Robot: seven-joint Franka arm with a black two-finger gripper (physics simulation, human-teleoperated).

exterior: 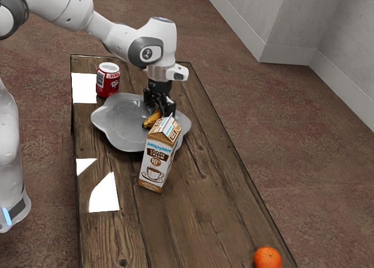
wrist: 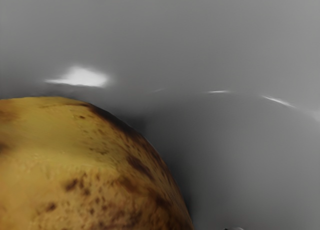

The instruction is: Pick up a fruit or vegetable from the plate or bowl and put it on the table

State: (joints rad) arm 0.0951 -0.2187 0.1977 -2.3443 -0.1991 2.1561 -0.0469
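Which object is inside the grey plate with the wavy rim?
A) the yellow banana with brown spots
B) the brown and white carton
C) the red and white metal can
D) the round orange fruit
A, because the yellow banana is seen within the rim of the grey plate.

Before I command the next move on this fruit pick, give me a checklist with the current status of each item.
1. Fruit chosen from the plate: ok, the banana is at the gray plate.
2. Gripper down at the banana: ok.
3. Grip secured: cannot tell.
4. Sideways room toward the carton: cannot tell; it overlaps the plate and the banana's edge in the exterior view, but the gap is unclear.
5. Can away from the gripper: ok, it stands off to the exterior view's left.
6. Banana on the table: not ok, not yet there.
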